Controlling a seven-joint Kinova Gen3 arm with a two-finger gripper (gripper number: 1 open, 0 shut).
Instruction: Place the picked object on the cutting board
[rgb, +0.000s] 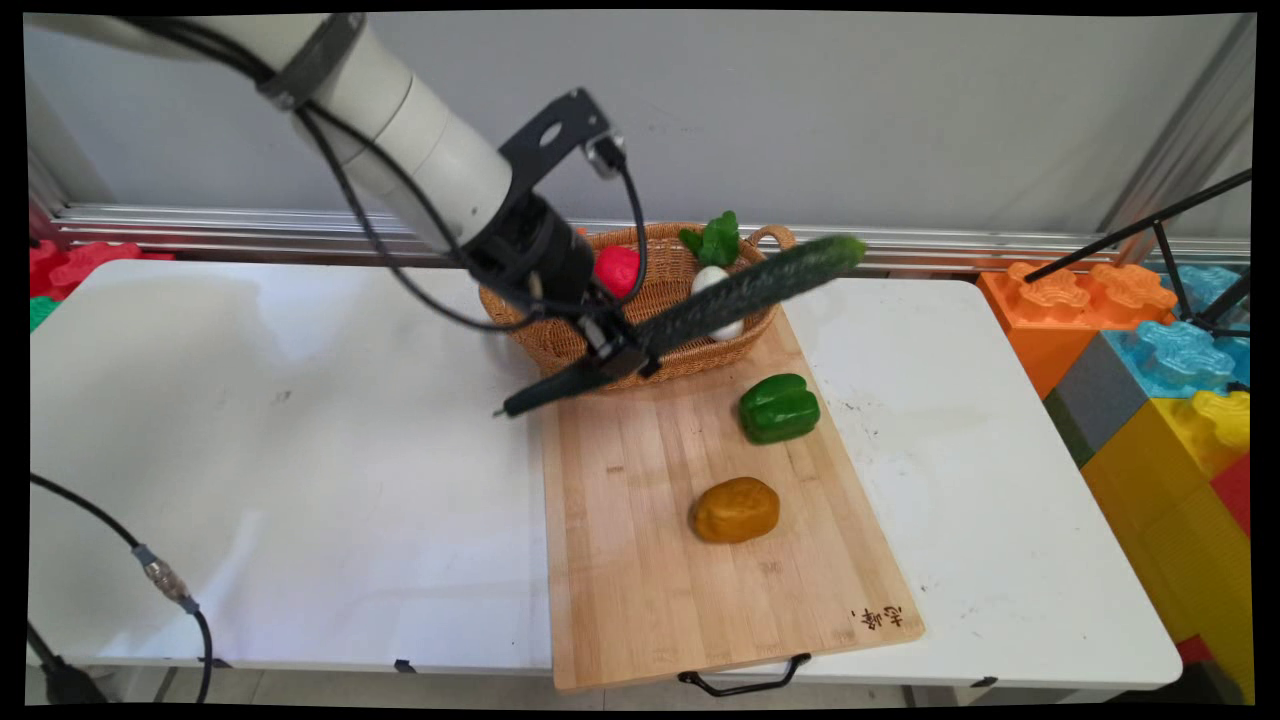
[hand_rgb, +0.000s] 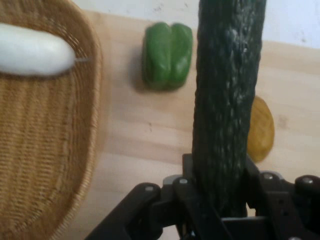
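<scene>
The gripper (rgb: 622, 357) is clamped on a long dark cucumber (rgb: 740, 292), held above the wicker basket (rgb: 560, 340) and cutting board (rgb: 640, 560) beneath it

A white table (rgb: 300, 450) bears a wooden cutting board (rgb: 640, 580) and a wicker basket (rgb: 560, 340).

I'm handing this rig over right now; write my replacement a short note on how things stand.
Tool: shut on the cucumber, held tilted in the air over the cutting board's far end and the wicker basket.
Basket: a red item, a white vegetable and a leafy green one lie inside.
Board: green bell pepper and a brownish-yellow potato-like item lie apart.
Done and left: can't tell.
</scene>
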